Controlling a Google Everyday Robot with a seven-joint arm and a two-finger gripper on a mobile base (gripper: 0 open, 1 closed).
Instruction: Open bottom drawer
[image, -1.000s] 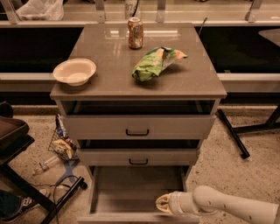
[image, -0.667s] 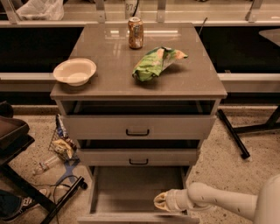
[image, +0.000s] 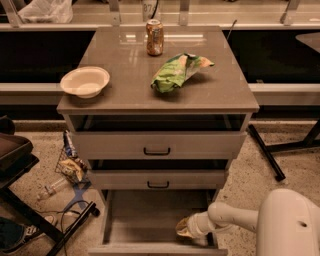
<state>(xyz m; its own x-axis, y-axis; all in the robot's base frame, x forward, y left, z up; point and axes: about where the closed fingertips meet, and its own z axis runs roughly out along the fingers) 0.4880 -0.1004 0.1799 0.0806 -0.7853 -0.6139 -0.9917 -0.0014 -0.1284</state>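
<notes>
Bottom drawer (image: 150, 220) is pulled way out below the tabletop's (image: 125, 95) near edge. The claw (image: 187, 227) sits inside it at the right front corner (can't tell how open it is, or if it's got anything). The arm (image: 230, 216) comes in over the drawer's right side. Drawer's plain grey inside. Above it, middle drawer (image: 200, 179) and top drawer (image: 110, 145) stick out a bit. Up top: bowl (image: 85, 81) by the left edge, bag (image: 177, 71) mid-table, can (image: 154, 37) toward the far edge.
</notes>
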